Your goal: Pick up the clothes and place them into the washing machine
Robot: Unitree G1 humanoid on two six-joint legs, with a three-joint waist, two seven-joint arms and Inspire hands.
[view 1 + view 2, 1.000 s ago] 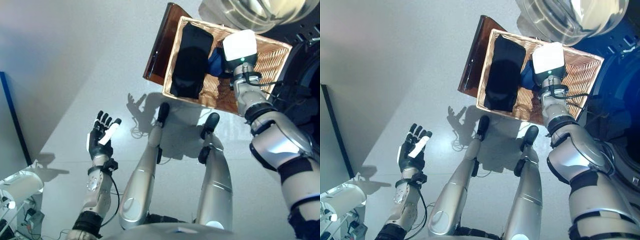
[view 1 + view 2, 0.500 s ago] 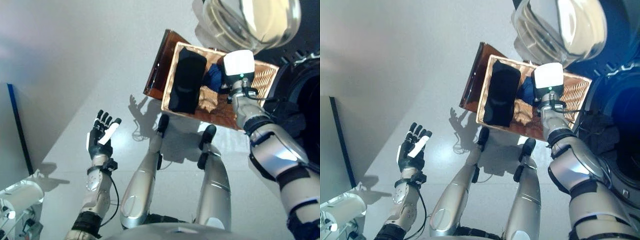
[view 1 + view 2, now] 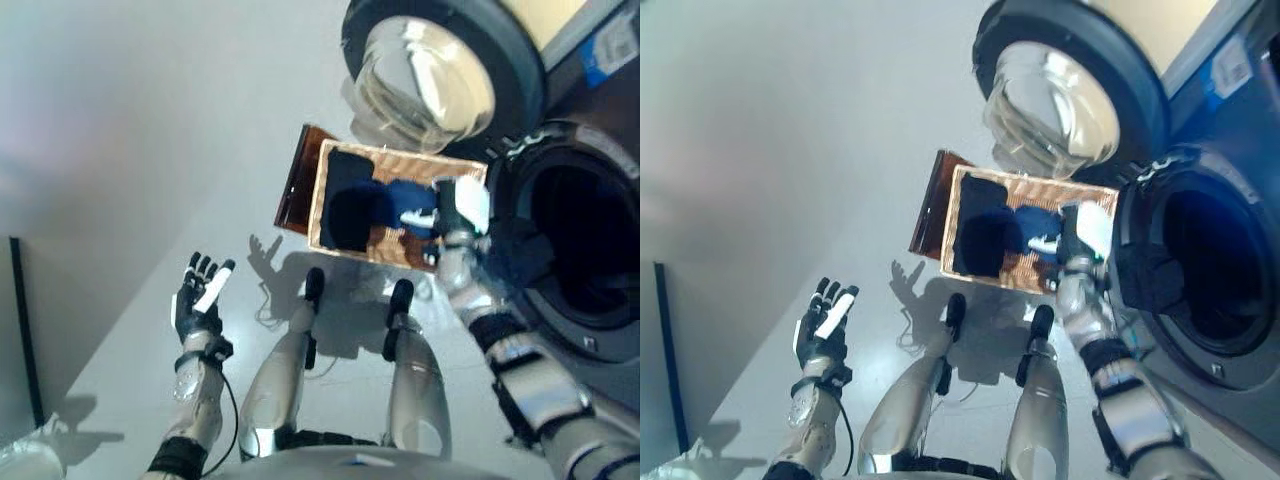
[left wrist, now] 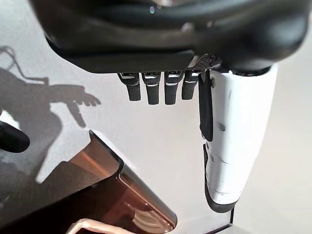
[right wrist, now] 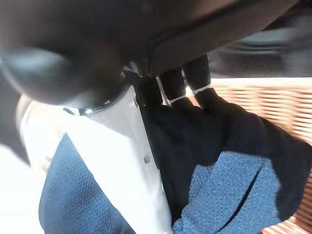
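1. Inside the wicker basket [image 3: 345,165] on the floor, the right hand [image 3: 455,215] is lifting a blue knit garment [image 5: 234,187] w/ a dark garment [image 3: 350,215] beside it. In the right wrist view its fingers [image 5: 195,78] curl into the dark cloth and the white-covered thumb lies against the blue knit, so it reads as a pinch on the blue garment's fabric.
2. Step in hand, as a judgement: the pick-up. The clothes are in the basket and the blue garment is being lifted; no item is visibly being carried toward the drum.
3. Next move likely calls for: keep the grasp, lift on straight up so the cloth clears the basket rim, then swing to the robot's right into the washing machine opening [image 3: 580,250], which sits just beside the basket. Risk: only one layer comes up, or a trailing end snags on the rim.
4. Left hand [image 3: 198,300] hangs well apart from the basket, over bare floor, fingers straight and spread, holding nothing; idle.
5. Surface: smooth pale grey floor [image 3: 130,150], glossy enough to carry shadows. A brown board-like piece [image 3: 292,190] lies against the basket's left side; what it is can't be told.
6. Room: the machine's round glass door [image 3: 425,85] stands swung open above the basket, drum dark inside; contents can't be made out.
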